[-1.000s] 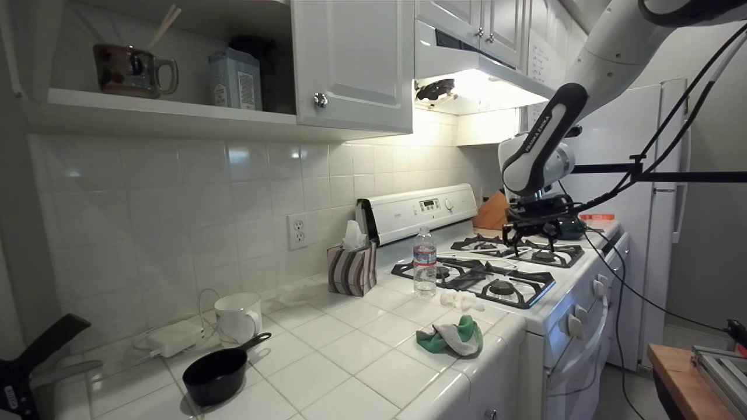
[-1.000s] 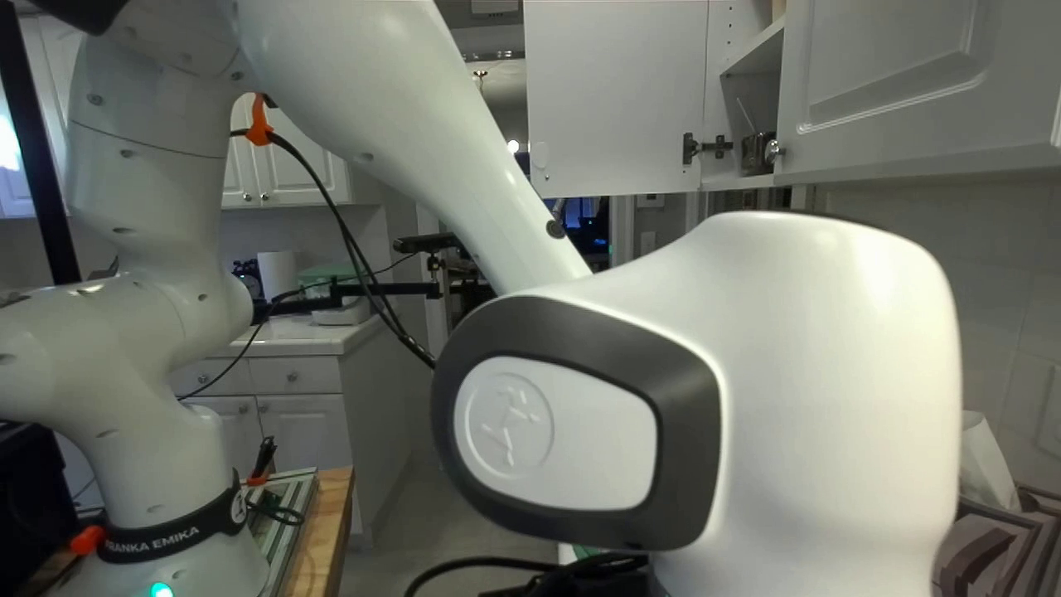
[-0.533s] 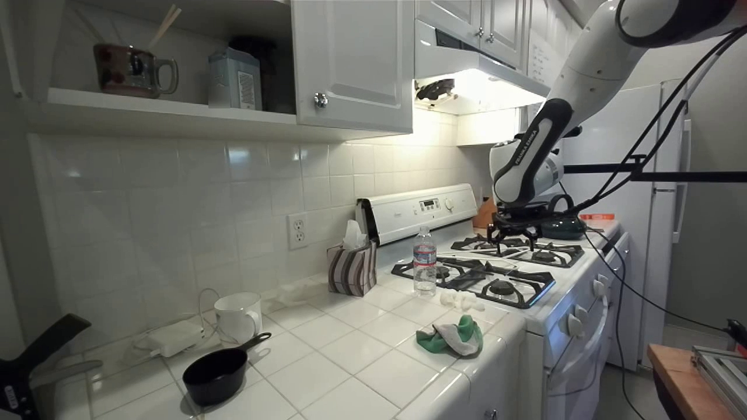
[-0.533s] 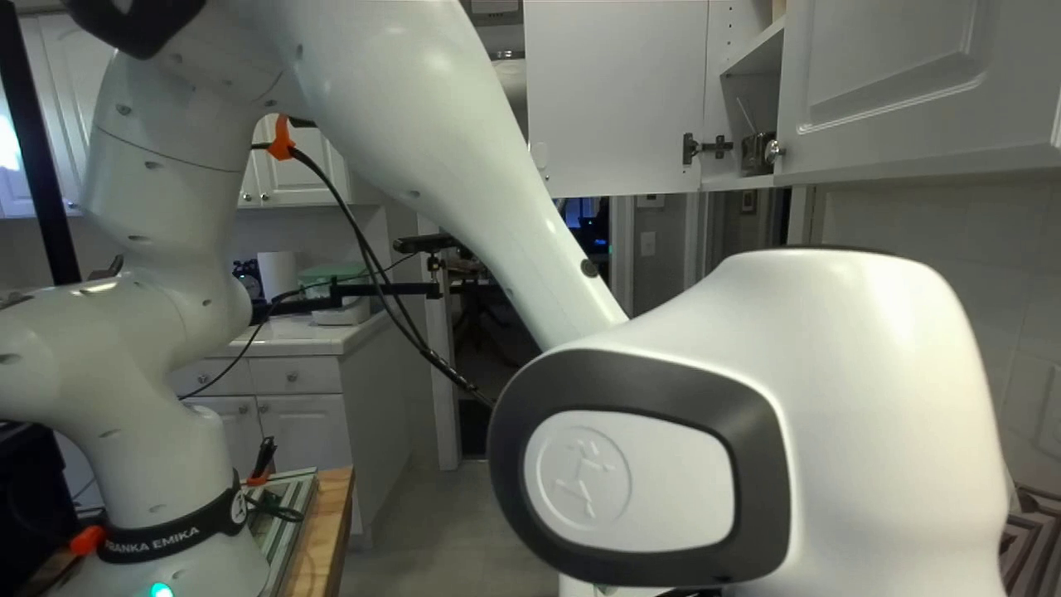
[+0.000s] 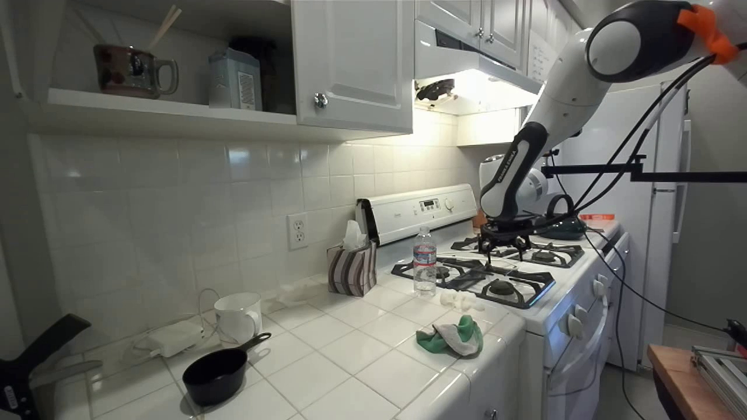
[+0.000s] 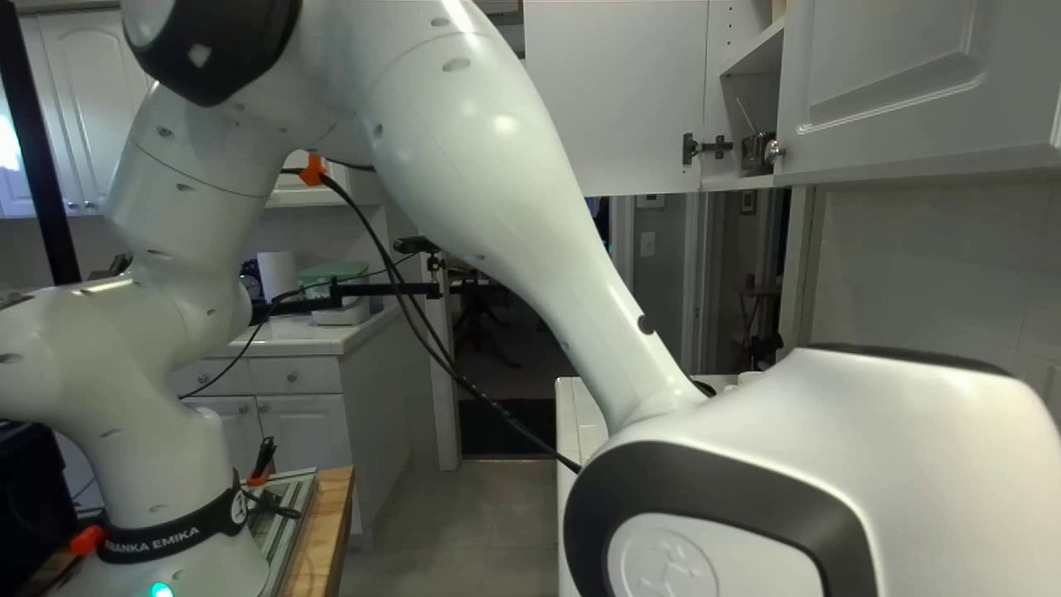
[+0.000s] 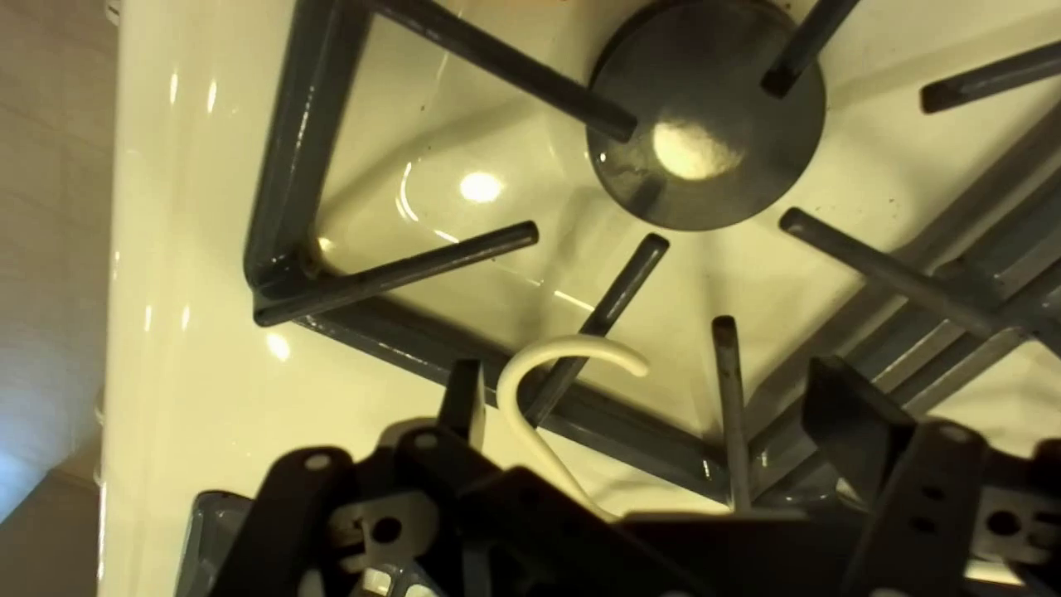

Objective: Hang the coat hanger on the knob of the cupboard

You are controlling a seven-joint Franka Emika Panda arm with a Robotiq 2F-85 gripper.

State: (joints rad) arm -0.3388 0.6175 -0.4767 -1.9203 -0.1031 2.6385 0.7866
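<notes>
While looking down through the wrist view, can make out gripper (image 7: 646, 390) low over the stove (image 7: 191, 398), with fingers (image 7: 460, 402) spread well apart. Can place the coat hanger (image 7: 510, 398) there, with its pale hook (image 7: 580, 346) between the fingers, much closer to one than the other (rest hidden behind the gripper). Cannot tell whether touching or just above the burner grate (image 7: 623, 290). Can sight cupboard knob (image 5: 320, 100) in both exterior views, high up, well apart from the gripper. Can also see black pan (image 5: 213, 376) on bench (image 5: 332, 344).
</notes>
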